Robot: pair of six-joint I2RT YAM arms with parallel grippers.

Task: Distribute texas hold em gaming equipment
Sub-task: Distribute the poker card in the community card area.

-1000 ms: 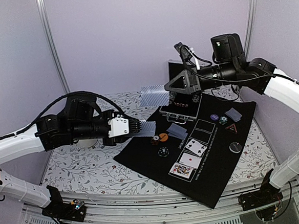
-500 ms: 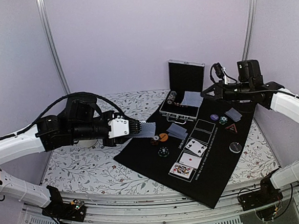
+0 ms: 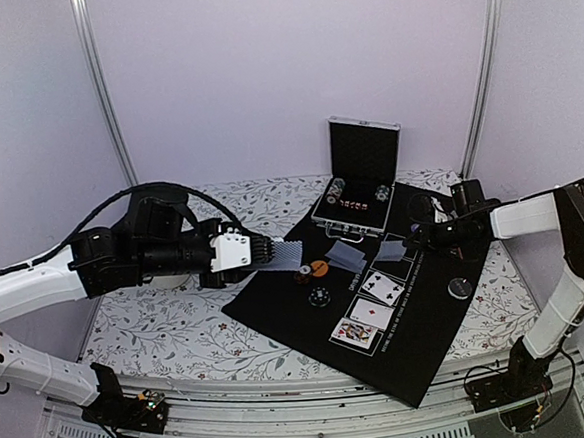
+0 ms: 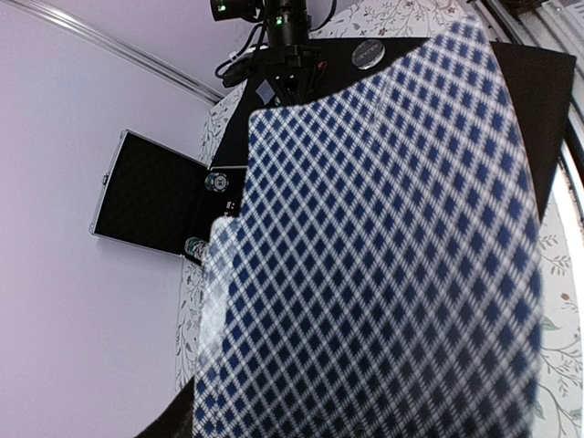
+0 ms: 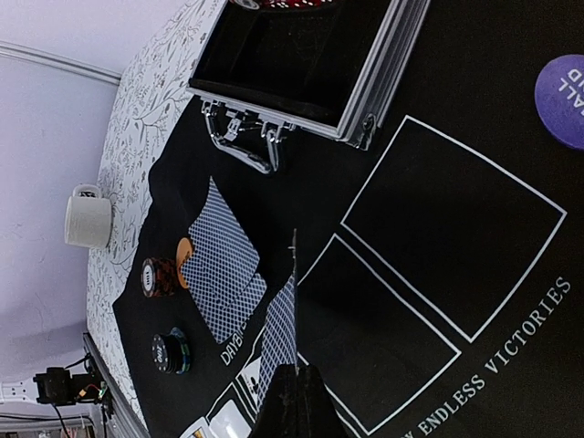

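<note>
The right gripper (image 3: 421,238) pinched one card (image 5: 283,338) edge-on above the empty outlined box (image 5: 374,356) on the mat (image 3: 431,340); lowering it flat within the lines was advisable. The left gripper (image 3: 262,251) clamped the deck (image 4: 383,255) above the table (image 3: 159,328).

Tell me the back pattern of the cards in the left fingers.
The cards show a blue-and-white diamond lattice, clearest in the left wrist view.

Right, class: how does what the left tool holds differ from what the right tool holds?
The left tool grips several cards; the right tool pinches one card. The left's cards hang by the mat's left edge; the right's card is over the printed boxes. Both show blue diamond-pattern backs.
</note>
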